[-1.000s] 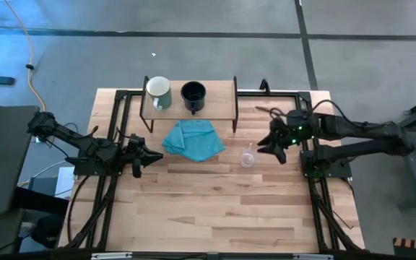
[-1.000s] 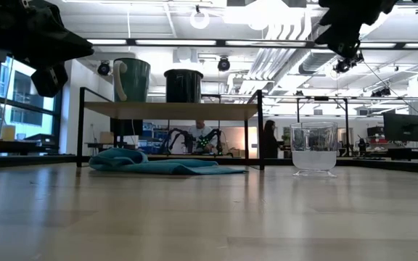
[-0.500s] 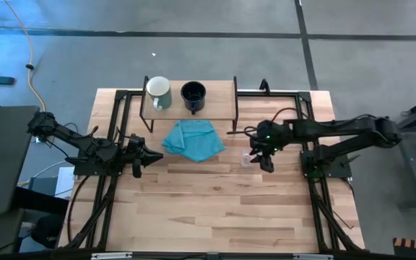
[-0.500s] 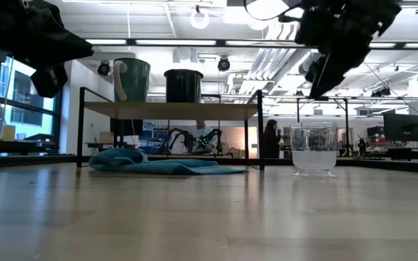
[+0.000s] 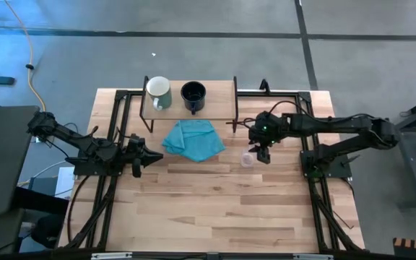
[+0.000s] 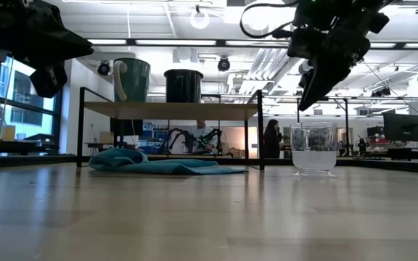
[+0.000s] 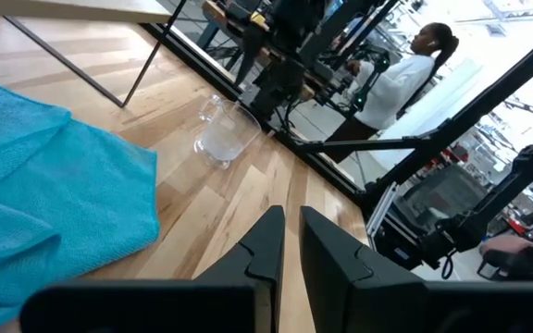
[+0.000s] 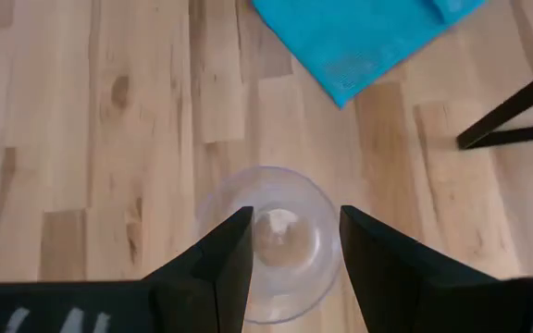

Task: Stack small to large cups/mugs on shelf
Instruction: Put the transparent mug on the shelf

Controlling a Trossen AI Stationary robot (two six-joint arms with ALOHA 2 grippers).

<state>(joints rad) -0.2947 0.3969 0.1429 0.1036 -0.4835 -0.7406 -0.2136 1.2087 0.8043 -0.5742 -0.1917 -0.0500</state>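
Hovering open and empty above the glass cup (image 8: pixel 268 242) — right pincer (image 8: pixel 291 242) best lowered straight, fingers straddling the rim, closing gently — left pincer (image 7: pixel 285 242) nearly shut, idle.

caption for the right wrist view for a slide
Right gripper poised with open jaws above the clear glass cup, blue cloth beyond.

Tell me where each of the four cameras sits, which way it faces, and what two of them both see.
High view: overhead, facing straight down on the table, both arms, shelf.
Low view: tabletop height, facing level across; right claw above the glass cup.
Left wrist view: on the left arm, facing over the blue cloth; own fingers nearly together.
Right wrist view: on the right arm, facing down; open fingers over the cup.
Shared: every view shows the glass cup.
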